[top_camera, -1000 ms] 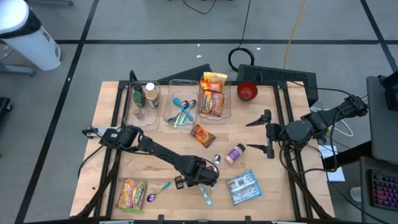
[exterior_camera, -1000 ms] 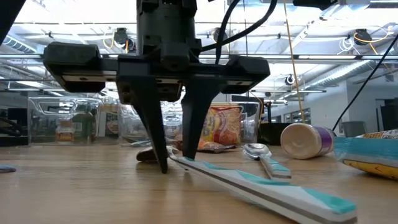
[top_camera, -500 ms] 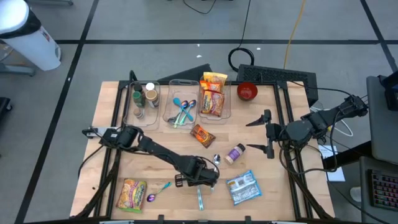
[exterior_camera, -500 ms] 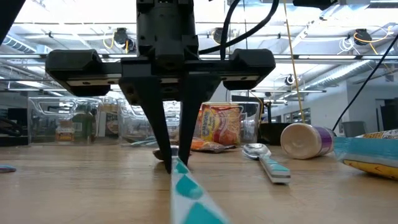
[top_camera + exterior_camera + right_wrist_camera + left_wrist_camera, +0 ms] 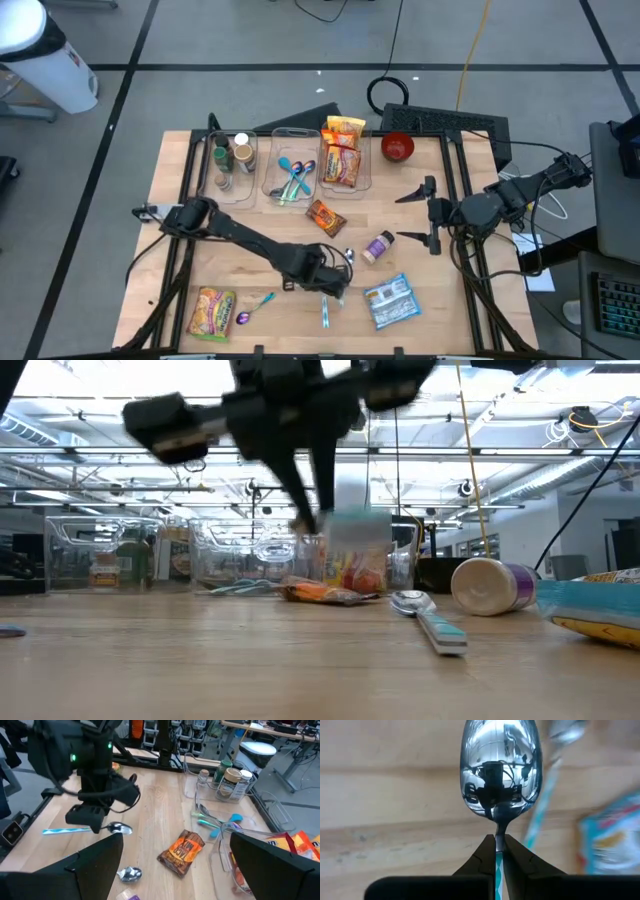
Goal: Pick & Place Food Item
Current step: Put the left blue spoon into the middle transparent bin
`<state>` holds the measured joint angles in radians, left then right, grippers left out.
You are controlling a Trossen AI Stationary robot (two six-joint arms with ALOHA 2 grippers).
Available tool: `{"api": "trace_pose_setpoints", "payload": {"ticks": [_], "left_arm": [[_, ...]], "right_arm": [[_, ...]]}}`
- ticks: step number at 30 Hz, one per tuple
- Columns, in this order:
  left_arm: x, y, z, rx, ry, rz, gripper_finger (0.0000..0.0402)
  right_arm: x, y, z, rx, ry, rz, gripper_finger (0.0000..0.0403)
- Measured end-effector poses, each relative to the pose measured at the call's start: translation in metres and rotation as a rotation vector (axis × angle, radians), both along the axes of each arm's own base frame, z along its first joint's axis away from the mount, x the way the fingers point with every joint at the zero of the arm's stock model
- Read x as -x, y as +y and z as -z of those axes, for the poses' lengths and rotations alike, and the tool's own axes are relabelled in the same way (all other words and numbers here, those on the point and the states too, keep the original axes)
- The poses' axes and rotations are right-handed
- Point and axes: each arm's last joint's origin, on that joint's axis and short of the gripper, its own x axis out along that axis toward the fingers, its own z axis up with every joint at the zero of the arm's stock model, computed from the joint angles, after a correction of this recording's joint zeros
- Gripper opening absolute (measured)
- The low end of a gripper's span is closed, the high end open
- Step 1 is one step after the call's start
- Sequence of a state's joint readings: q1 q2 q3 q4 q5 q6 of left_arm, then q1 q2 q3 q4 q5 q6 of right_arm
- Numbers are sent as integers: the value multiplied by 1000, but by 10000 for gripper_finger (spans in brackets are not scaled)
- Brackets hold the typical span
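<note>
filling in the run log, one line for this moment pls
left pincer: shut on teal-handled spoon, lifted off table | right pincer: open, waiting at right side

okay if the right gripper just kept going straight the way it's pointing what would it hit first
Probably the brown snack packet lying on the table. The open right gripper points across the table toward it in its wrist view. Depth is unclear, so it may strike bare wood short of it.

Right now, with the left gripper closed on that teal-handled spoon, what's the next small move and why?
Probably carry it toward the clear bin of spoons. The left gripper is shut on the spoon at its neck, and the right wrist view shows it lifted off the table, so the grasp looks done. The right gripper waits open at the table's right side.
</note>
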<state>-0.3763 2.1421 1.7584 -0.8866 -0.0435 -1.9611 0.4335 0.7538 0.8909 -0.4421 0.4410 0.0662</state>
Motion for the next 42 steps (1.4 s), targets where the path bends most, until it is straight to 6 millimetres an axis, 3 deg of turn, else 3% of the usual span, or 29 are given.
{"api": "trace_pose_setpoints", "payload": {"ticks": [8,12,18,23,31,42], "left_arm": [[15,13,-62,-163,-198,84,11],[28,21,-98,-279,-309,133,11],[46,35,-145,-477,-465,224,11],[49,49,-176,-633,-602,311,11],[36,65,-205,-759,-831,481,12],[30,70,-216,-860,-946,645,12]], "right_arm": [[-2,1,-6,-20,-57,-5,364],[-4,5,-12,-50,-110,-100,364],[-18,12,-19,-170,-204,-138,364],[-37,15,-20,-304,-238,-183,364],[-56,16,-13,-534,-175,-253,364],[-57,17,-20,-628,-216,-328,364]]}}
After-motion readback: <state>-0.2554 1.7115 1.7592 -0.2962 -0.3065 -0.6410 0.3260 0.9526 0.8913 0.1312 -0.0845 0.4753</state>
